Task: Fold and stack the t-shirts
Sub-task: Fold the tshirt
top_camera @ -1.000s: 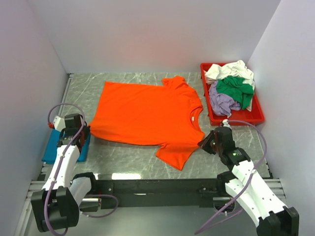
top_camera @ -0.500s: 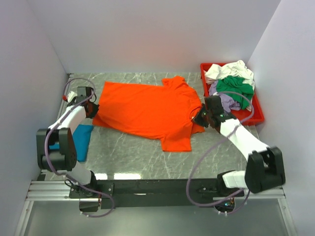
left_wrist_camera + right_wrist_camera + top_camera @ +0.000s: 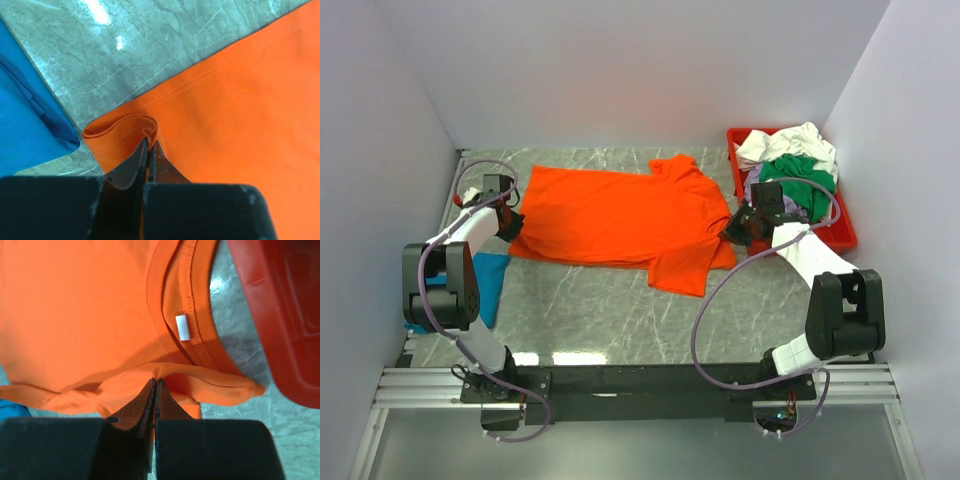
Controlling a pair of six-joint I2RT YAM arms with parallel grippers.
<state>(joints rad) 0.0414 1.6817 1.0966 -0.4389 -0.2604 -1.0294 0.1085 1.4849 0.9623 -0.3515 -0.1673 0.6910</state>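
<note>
1. While its jaws are pressing tightly together, the left gripper [image 3: 149, 145] is pinching a small curled fold at the hem corner of the orange t-shirt [image 3: 620, 215], at the shirt's left end.
2. With its jaws likewise closed, the right gripper [image 3: 156, 384] is clamping a raised ridge of the same shirt just below the collar [image 3: 192, 295], where a small white label [image 3: 183, 327] is showing inside the neckline.
3. Both arms are reaching forward over the table [image 3: 590, 310], one at each end of the shirt.
4. Between the two grippers, the orange t-shirt is lying spread across the middle of the grey marble-patterned surface, its hem pointing toward the left arm and its neck toward the right arm.
5. One sleeve is pointing toward the back wall, while the other is jutting toward the near edge.
6. Just beside the pinched hem corner, the teal-blue t-shirt [image 3: 485, 285] is lying flat along the left near side of the table, under the left arm.
7. At the far right corner, the red tray [image 3: 798, 243] is sitting just beside the shirt's collar.
8. Inside it, the white t-shirt [image 3: 785, 142], the green t-shirt [image 3: 800, 180] and the lavender t-shirt [image 3: 770, 208] are lying in a crumpled heap, the white one at the far end, the green in the middle and the lavender nearest the right gripper.
</note>
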